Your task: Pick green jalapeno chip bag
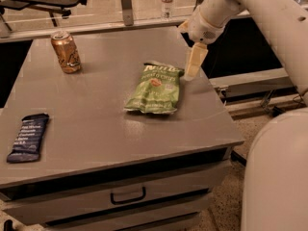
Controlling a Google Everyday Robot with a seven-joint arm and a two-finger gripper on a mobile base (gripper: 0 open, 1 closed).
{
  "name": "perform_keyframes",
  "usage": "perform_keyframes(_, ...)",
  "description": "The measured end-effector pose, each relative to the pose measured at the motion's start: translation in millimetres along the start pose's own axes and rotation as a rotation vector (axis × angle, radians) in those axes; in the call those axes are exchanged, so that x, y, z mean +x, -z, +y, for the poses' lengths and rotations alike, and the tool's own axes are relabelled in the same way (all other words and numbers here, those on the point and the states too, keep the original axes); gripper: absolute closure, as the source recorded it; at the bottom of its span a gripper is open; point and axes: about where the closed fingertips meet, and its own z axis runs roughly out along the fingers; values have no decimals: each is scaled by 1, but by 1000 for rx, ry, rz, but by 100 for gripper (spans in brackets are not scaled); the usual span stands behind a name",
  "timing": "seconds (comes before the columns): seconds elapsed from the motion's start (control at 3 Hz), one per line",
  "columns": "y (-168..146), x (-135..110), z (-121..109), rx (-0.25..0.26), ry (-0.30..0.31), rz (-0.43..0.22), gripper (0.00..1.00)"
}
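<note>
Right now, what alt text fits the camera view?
The claw is beside the far right corner of a green jalapeno chip bag lying on a grey table; a copper can stands far left, a dark blue wrapped bar near left.

Green jalapeno chip bag [155, 88]: light green, crinkly, white lettering, small reddish picture mid-front; lies flat, face up, on the tabletop [96, 129]. Gripper [192, 70] hangs just beside its top right corner.

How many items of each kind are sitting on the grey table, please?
Chip bags: 1, the green jalapeno chip bag
Cans: 1, the brown can
Wrapped bars: 1, the dark blue bar
Total: 3
The claw hangs beside the bag's far corner, over the table.
</note>
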Motion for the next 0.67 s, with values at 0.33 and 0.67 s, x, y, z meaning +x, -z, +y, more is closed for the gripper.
perform_keyframes(0.33,-23,-13,17,-113,103,8,0)
perform_keyframes(0.67,-29,-15,20,-138,126,9,12)
